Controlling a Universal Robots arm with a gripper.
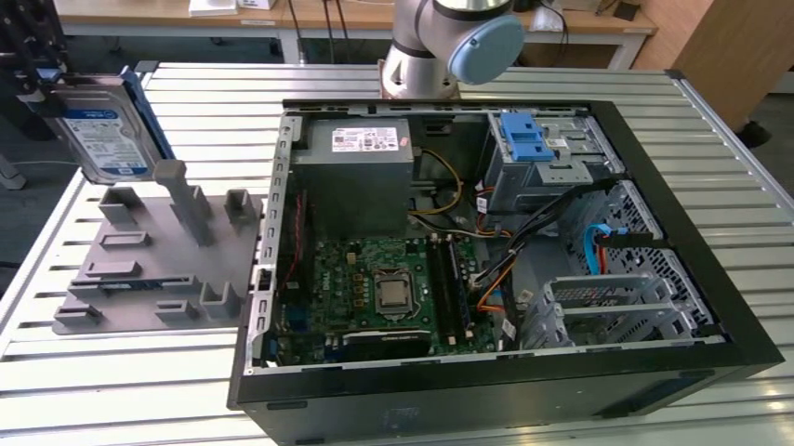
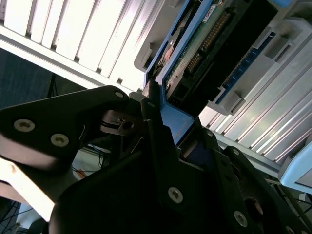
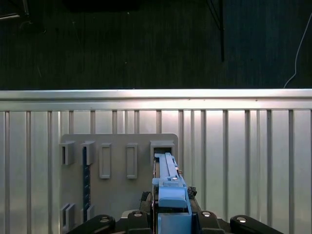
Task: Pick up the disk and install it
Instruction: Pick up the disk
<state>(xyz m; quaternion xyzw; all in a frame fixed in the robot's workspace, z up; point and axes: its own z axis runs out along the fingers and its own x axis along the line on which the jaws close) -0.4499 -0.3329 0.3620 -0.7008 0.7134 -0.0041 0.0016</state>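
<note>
tool (image 1: 41, 91): clenched on my disk (image 1: 110, 130) | disk: hangs on edge under the tool, long axis about upright, just above grey rack (image 1: 149, 251) | open computer case (image 1: 496, 395): well apart, toward the exterior view's right

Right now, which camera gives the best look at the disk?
The exterior view: the disk shows its labelled face and a blue rail, upright in the gripper above the grey holder. The first wrist view has it edge-on; the second wrist view catches its circuit-board side, close up.
</note>
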